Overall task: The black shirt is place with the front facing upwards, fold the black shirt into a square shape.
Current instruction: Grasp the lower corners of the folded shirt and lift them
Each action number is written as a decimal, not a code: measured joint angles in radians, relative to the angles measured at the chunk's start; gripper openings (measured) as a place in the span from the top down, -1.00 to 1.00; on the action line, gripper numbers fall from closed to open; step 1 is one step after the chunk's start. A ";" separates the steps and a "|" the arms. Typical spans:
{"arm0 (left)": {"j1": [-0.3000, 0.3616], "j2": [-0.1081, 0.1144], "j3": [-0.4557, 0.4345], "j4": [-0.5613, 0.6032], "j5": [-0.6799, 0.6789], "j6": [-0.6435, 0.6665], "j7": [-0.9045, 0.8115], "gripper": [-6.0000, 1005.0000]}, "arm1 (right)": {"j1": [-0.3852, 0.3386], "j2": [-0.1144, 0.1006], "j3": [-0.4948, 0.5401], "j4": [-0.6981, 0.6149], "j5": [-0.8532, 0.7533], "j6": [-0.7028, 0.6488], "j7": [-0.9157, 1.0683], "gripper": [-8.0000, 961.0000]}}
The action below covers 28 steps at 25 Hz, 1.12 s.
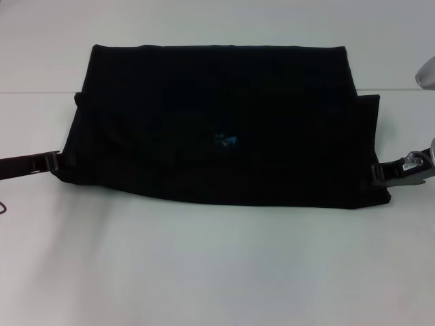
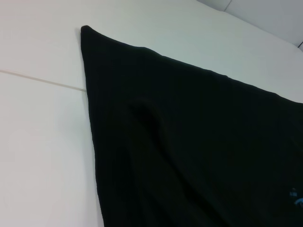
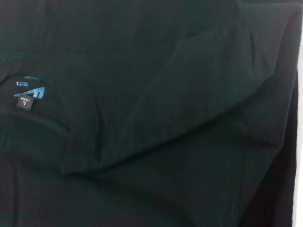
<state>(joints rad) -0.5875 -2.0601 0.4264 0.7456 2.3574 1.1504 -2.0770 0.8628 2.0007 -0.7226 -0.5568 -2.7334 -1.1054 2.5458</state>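
Note:
The black shirt point(image 1: 217, 122) lies on the white table point(image 1: 217, 272), folded into a wide band with its lettering hidden. Its small blue neck label point(image 1: 225, 140) shows near the middle. My left gripper point(image 1: 53, 161) is low on the table, against the shirt's left edge. My right gripper point(image 1: 379, 174) is at the shirt's right edge, near its front corner. The left wrist view shows a far corner of the shirt point(image 2: 189, 142) and the label point(image 2: 296, 198). Black cloth point(image 3: 165, 118) fills the right wrist view, with the collar and label point(image 3: 28, 90) to one side.
A seam line point(image 1: 34, 92) crosses the white table behind the shirt. A grey object point(image 1: 427, 73) pokes in at the right edge. Bare table lies in front of the shirt.

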 joint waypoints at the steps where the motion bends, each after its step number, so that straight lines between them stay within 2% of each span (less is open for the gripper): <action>1: 0.000 0.000 0.000 0.000 0.000 0.001 0.000 0.92 | 0.000 -0.001 0.000 0.000 0.000 0.000 0.000 0.63; 7: -0.002 0.009 -0.002 0.000 0.006 0.054 -0.011 0.92 | -0.004 -0.015 0.005 -0.007 0.005 -0.042 -0.007 0.91; 8: -0.003 0.012 -0.003 0.000 0.009 0.069 -0.017 0.92 | -0.005 -0.019 0.007 -0.009 0.006 -0.053 -0.008 0.91; 13: -0.006 0.037 -0.012 0.008 0.043 0.192 -0.067 0.92 | -0.021 -0.063 0.007 -0.015 0.008 -0.167 -0.024 0.91; 21: -0.005 0.074 -0.168 0.054 0.218 0.573 -0.118 0.92 | -0.109 -0.126 0.019 -0.057 0.009 -0.455 -0.129 0.91; 24: 0.003 0.078 -0.205 0.054 0.271 0.683 -0.123 0.92 | -0.143 -0.136 0.030 -0.063 0.010 -0.547 -0.203 0.91; 28: 0.013 0.075 -0.202 0.034 0.311 0.805 -0.133 0.92 | -0.174 -0.130 0.028 -0.056 0.006 -0.613 -0.291 0.91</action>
<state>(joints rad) -0.5740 -1.9855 0.2243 0.7798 2.6679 1.9553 -2.2097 0.6888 1.8709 -0.6942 -0.6123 -2.7273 -1.7183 2.2551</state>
